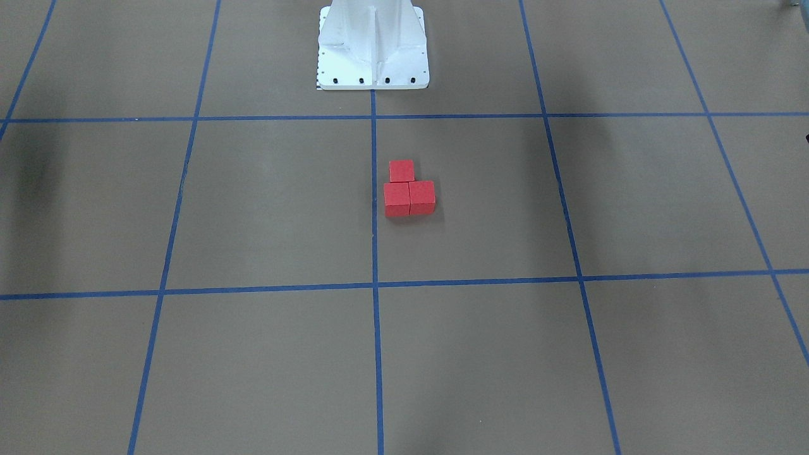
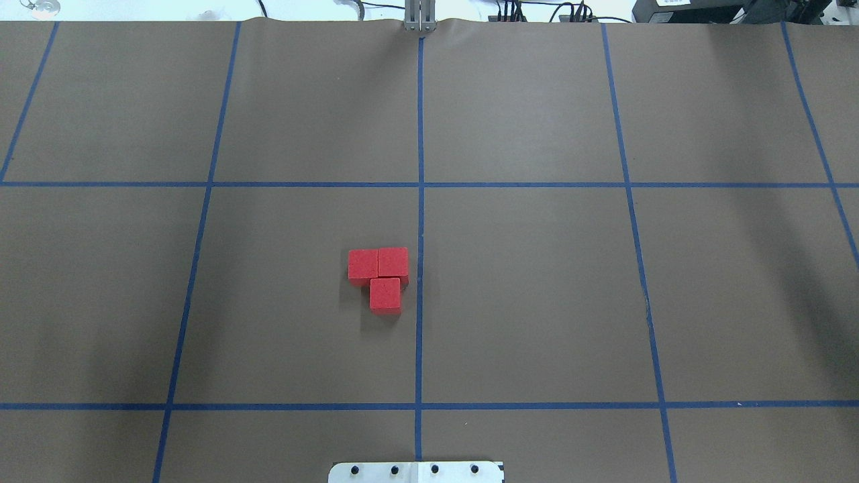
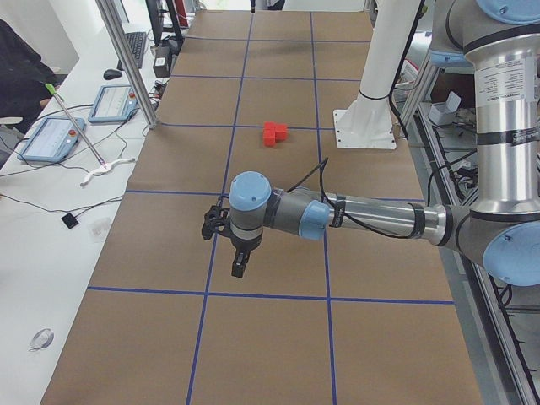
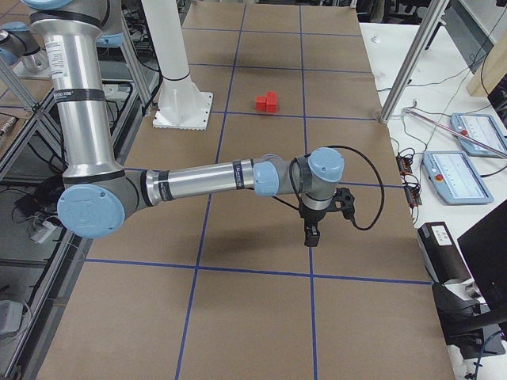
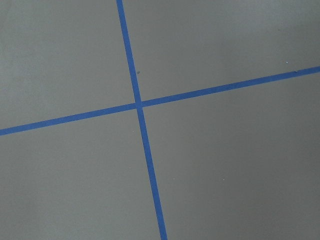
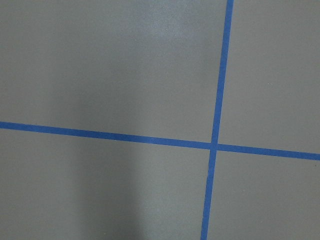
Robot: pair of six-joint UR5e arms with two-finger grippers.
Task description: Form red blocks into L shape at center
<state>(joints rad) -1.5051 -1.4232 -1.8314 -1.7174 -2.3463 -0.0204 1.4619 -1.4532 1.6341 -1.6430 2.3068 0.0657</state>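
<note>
Red blocks (image 2: 377, 278): three cubes, faces touching, set in an L on the brown grid surface (image 2: 537, 302), just beside a blue tape line (image 2: 420, 201). They sit between the two claws, well apart from each, and on the white base (image 1: 373, 44) side of both. Left arm (image 3: 371, 218) and right arm (image 4: 206, 180) reach out high over the surface. Left claw (image 3: 239, 268) and right claw (image 4: 311, 236) point down over bare surface, near tape crossings; cannot tell whether either is open or closed.
</note>
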